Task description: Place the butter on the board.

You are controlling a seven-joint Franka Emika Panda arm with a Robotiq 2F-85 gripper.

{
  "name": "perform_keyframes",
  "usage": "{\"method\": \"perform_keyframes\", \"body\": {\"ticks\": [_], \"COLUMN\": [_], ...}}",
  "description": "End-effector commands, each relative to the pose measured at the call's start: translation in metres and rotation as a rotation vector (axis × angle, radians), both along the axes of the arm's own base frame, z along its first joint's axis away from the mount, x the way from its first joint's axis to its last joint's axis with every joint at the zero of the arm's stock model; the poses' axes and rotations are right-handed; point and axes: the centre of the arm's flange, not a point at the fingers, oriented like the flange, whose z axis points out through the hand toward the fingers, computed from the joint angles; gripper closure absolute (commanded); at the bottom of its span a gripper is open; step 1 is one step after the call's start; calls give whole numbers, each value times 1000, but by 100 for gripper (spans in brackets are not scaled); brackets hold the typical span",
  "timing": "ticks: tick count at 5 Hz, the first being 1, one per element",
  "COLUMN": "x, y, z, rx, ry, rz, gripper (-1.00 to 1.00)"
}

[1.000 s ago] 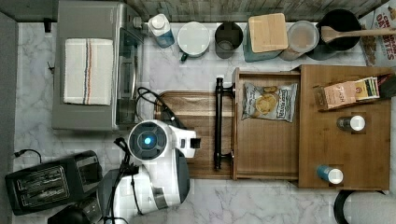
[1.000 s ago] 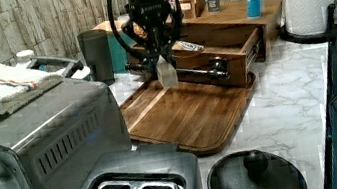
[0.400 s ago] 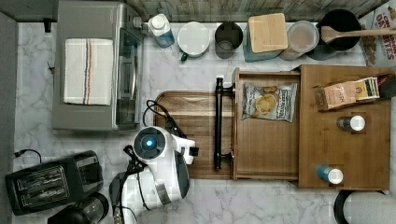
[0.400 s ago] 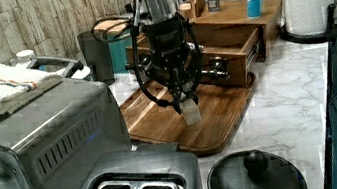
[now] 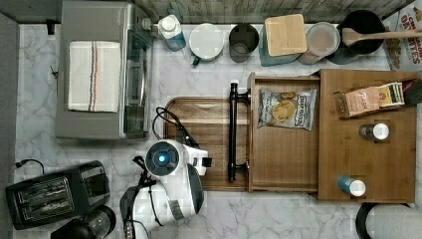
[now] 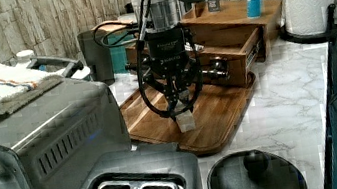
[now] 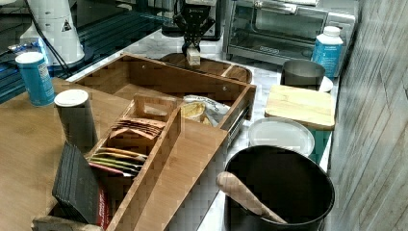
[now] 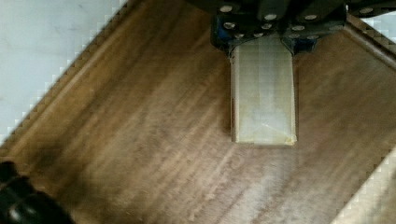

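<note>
While the arm is coming down over the board (image 6: 220,117), the gripper (image 6: 183,114) is holding the butter (image 6: 185,120) clamped between its fingers, the pale block hanging upright from the fingertips. A second ago the block was hanging well above the wood, near the tray's black handle (image 6: 213,71) in the left view; now it is sitting much lower and nearer the board's front edge in that view, its lower end close to the surface. Whether it is touching the wood I cannot tell from the left view. In the wrist view the butter (image 8: 264,91) is showing against bare brown grain, with the board's groove (image 8: 70,88) running off to one side, so the block is lying well inside the rim. In the top view the arm is covering the board's (image 5: 209,124) lower left part, having slid down the picture toward the toaster (image 5: 54,194) side. In the right view the butter (image 7: 193,56) is hanging over the board (image 7: 231,70), just past the tray's far wall.

By my judgement the carry is nearly over: the block is now over its goal, and what is remaining is a short lowering, letting go and lifting clear. Being soft and narrow, the butter may tip once freed, so it should be resting flat before release
</note>
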Motion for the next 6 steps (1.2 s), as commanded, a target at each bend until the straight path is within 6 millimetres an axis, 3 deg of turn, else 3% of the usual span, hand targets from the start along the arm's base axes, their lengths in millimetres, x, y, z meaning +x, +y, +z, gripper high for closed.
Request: {"method": "perform_keyframes", "body": {"ticks": [1, 4, 5, 6], "x": [14, 8, 4, 10], "y": [-2, -6, -9, -10], "z": [16, -3, -5, -1], "rx": [49, 31, 31, 42], "ry": [-16, 45, 18, 41], "rz": [-28, -19, -13, -34], "gripper": [100, 100, -100, -100]}}
